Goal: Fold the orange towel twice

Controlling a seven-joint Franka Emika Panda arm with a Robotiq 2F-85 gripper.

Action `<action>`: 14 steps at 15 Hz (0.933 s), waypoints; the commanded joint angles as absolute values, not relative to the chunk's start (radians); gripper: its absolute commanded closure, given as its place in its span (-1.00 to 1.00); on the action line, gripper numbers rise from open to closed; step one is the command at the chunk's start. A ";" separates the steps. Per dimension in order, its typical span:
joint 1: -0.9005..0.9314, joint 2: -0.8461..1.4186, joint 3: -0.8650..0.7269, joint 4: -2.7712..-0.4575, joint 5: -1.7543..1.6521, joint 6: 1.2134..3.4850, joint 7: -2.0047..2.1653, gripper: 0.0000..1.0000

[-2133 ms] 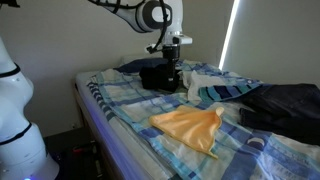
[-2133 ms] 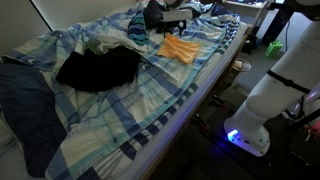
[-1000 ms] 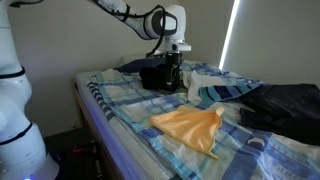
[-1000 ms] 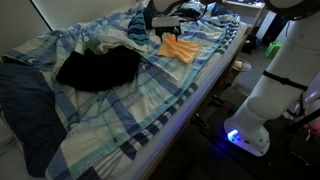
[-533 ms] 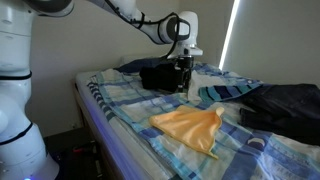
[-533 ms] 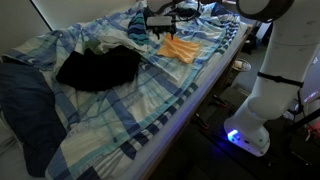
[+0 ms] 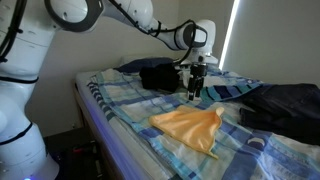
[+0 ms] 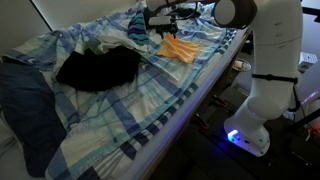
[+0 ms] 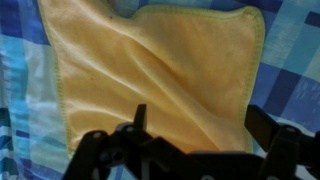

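Bedding fills both exterior views: a blue plaid sheet (image 7: 115, 100) lies rumpled over the bed, and the orange towel (image 7: 190, 125) sits on it in the lower middle of the frame, spread fairly flat with one corner drawn to a point toward the lower right; in an exterior view the same towel (image 8: 180, 48) shows small in the upper middle of the frame, close to the bed's edge; the gripper (image 7: 195, 88) hangs from the white arm (image 7: 150, 25) just above the towel's upper edge, fingers pointing down, and whether it touches the cloth cannot be told; in the wrist view the towel (image 9: 160, 70) takes up most of the frame, a stitched hem (image 9: 62, 95) running along its left side and a soft ridge crossing it on the diagonal, with plaid sheet (image 9: 295, 70) showing at the right edge; the gripper (image 9: 190, 150) comes in along the bottom of that view, its dark fingers (image 9: 95, 150) set wide apart with nothing held between them; a teal-and-navy cloth (image 7: 225, 92) lies just right of the gripper; a black cloth (image 8: 98, 68) lies left of centre on the sheet, well apart from the towel; a dark blue cloth (image 8: 25, 100) is heaped at the left edge.
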State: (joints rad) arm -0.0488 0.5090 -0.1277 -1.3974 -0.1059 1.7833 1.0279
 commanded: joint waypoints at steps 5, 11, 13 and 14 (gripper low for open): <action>-0.085 0.717 -0.162 -1.115 -0.060 1.582 1.030 -1.00; -0.103 0.828 -0.151 -0.986 -0.013 1.525 1.022 -1.00; -0.103 0.854 -0.149 -0.951 -0.002 1.521 1.022 -1.00; -0.103 0.867 -0.148 -0.935 0.003 1.521 1.022 -1.00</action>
State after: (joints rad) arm -0.0951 0.8150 -0.1527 -1.0319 -0.0256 1.5726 1.0279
